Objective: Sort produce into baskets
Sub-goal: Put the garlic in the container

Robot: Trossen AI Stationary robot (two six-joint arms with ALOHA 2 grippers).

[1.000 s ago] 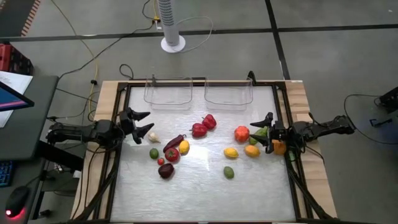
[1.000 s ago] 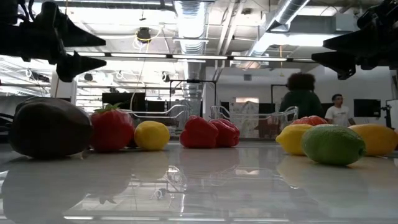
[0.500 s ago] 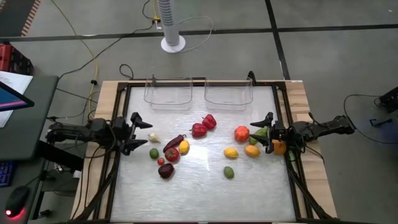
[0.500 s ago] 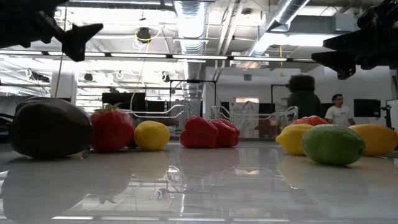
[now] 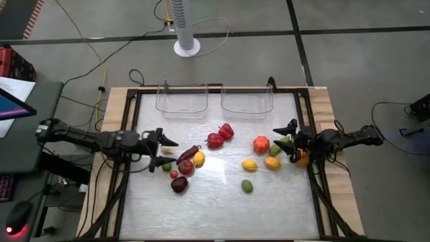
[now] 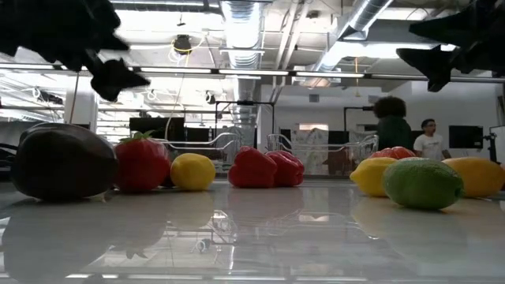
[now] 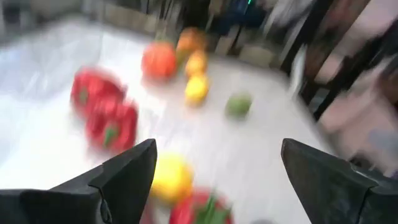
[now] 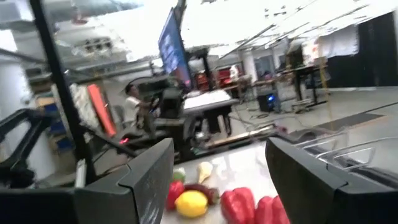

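High view: the produce is scattered mid-tabletop (image 5: 215,208), with both clear baskets (image 5: 181,101) empty at the far edge. The left end effector (image 5: 163,143), fingers spread and empty, is held just beside the garlic bulb and lime. The right end effector (image 5: 285,134), also spread and empty, is poised near a tomato (image 5: 261,144).

Low view: the rounded, glossy fruits are judged light but prone to rolling; a grasp across the widest part is advised.

Left wrist view: the open fingers (image 7: 124,180) are aimed past the lemon (image 7: 169,177) toward red peppers (image 7: 102,112).

Right wrist view: open fingers (image 8: 143,180) frame peppers (image 8: 252,208); nothing is gripped.
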